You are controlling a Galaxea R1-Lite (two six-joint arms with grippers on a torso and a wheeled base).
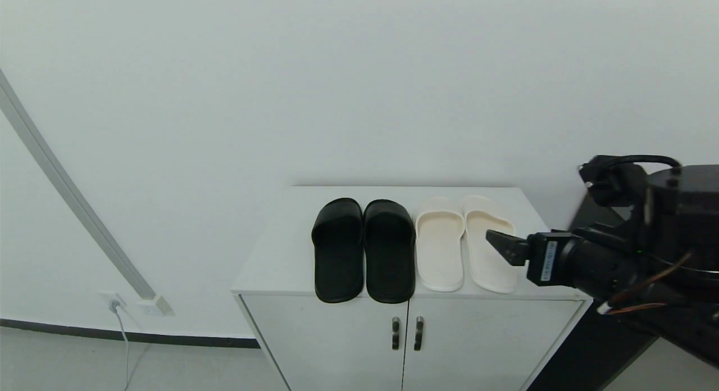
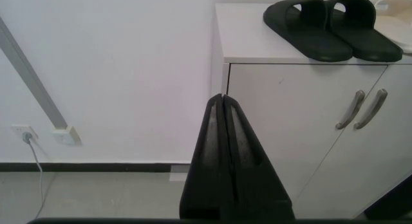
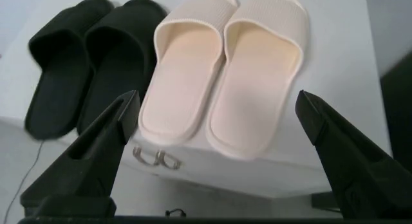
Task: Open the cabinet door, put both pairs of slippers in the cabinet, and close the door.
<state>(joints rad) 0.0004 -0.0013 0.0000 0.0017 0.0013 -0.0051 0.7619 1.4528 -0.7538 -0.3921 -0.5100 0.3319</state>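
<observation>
ROBOT FACES SHUT CABINET: A plain white wall [image 1: 359, 87] backs a low white two-door cabinet [image 1: 337, 346], both of its doors shut. On the cabinet's flat top surface [image 1: 275, 267] lies a pair of black rubber slide slippers [image 1: 371, 250]. Just beside it, to the robot's right, lies a pair of cream moulded slide slippers [image 1: 444, 250]. All toes point to the wall and all heels sit at the front edge. The robot's right pincer [image 3: 217, 98] hangs near the cabinet's right end, level with the cream pair, its jaws spread wide and holding nothing. The left pincer [image 2: 223, 102] sits low, off the cabinet's left front corner, its jaws pressed together and empty. Smallest in the scene are the curved metal door handles [image 1: 396, 333], side by side where the doors meet.

The door looks to be the first job, with no slipper lifted yet. The handles stand at the centre, so the hinges are probably on the outer edges. A clean opening would have a pincer drop below the top surface and close squarely around one handle. It would then pull in an arc about that door's outer edge, not straight back. An approach to a handle should pass clear of the heels at the front edge, since a brush there could push a slipper off. The shut left pincer would have to open before it could take a handle.

By count there are one cabinet, two doors, two handles, four slippers in two pairs, and two pincers.
</observation>
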